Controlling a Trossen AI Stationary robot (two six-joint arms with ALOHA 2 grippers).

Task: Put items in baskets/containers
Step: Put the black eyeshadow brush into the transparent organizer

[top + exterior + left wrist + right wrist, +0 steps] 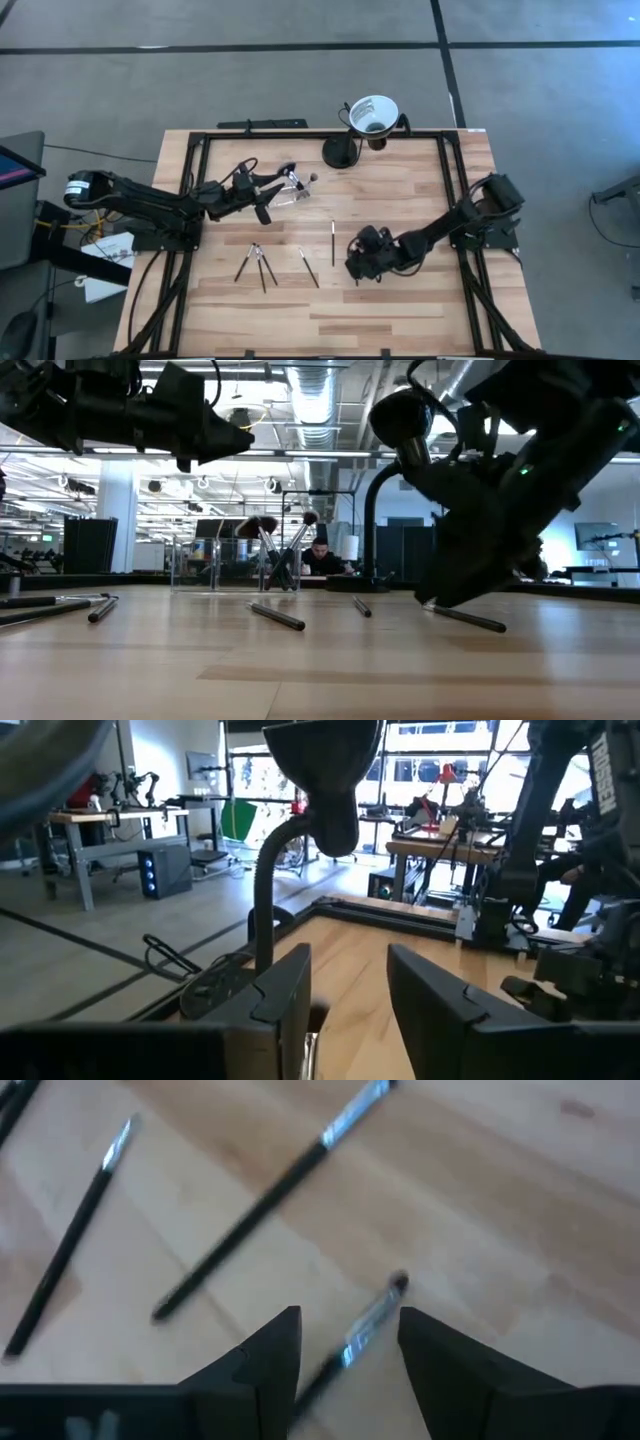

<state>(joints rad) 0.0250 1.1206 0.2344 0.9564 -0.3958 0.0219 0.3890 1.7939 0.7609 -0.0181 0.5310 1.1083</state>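
Lower right of the table: the right gripper hangs low over the wood, its jaws parted with nothing between them yet.
Target brush: one thin makeup brush lies flat on the boards directly in the gap between the right fingers, metal ferrule and small tip pointing away from the wrist; in the high view it shows just beside the gripper.
Other loose brushes: a long one lies just left of the gripper, another slants further left, and a crossed bunch sits at lower left centre.
Clear holder: upper centre-left of the high view, already standing several brushes upright.
Left gripper: beside that holder, jaws partly open and empty; it appears to be steadying or waiting there.
Step in hand: picking the brush under the right jaws, by my reading.
How to do it well: come straight down, straddle the handle near its middle, and let the fingertips reach the wood before closing.
Risk: the thin round handle may roll or pivot out if pinched near the ferrule end.
White-lined desk lamp: upper centre on its black stand; not the destination.
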